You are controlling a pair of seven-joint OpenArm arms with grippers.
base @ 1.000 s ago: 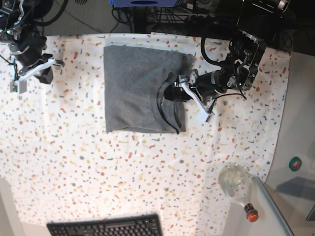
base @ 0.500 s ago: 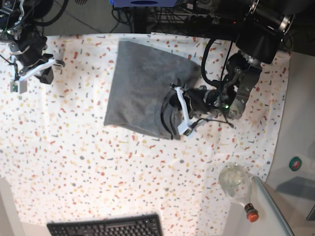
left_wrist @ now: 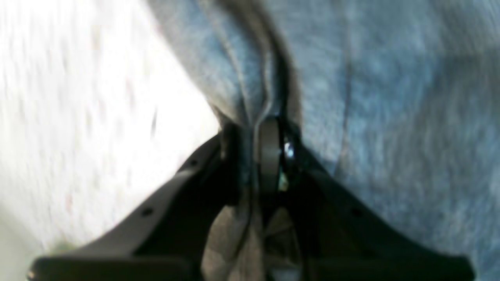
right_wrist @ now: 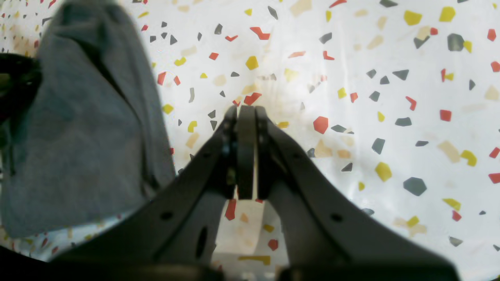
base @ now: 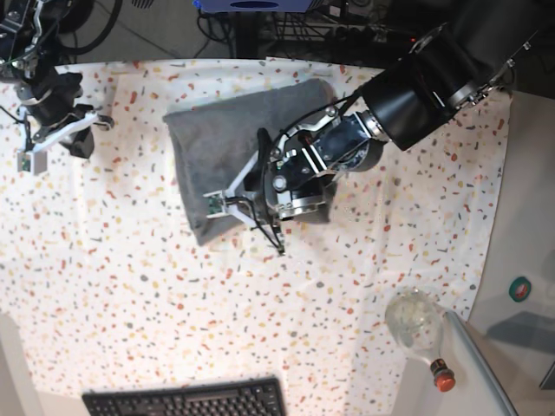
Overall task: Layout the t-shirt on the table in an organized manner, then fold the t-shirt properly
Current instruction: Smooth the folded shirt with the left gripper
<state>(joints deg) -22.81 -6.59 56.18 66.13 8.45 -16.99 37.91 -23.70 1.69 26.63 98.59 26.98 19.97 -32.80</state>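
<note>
In the lower centre of the left wrist view, the left gripper [left_wrist: 258, 156] is clamping a bunched ridge of the t-shirt [left_wrist: 371, 97], its jaws drawn nearly together with grey knit pinched between them; the fabric is running straight up the frame from the pinch and spreading to the right, while blurred white table [left_wrist: 78, 117] is filling the left side. In the base view this gripper [base: 227, 201] is sitting at the middle of the frame, on the lower edge of the shirt [base: 217, 139], which is lying folded in the upper centre with its long axis slanting from upper right down to lower left. The left arm is reaching across the garment from the upper right, so it is much the nearer one, and the cloth is lying mostly up and left of its jaws; any dragging or laying flat is, in my judgement, turning on that held edge.

Farther off, at the upper left of the base view, the right gripper [base: 52, 139] is hovering over bare speckled table [base: 130, 286], well apart from the shirt. Its wrist view is showing the jaws [right_wrist: 246, 152] pressed together on nothing, with the grey fabric [right_wrist: 78, 136] lying off at the left of the frame
</note>
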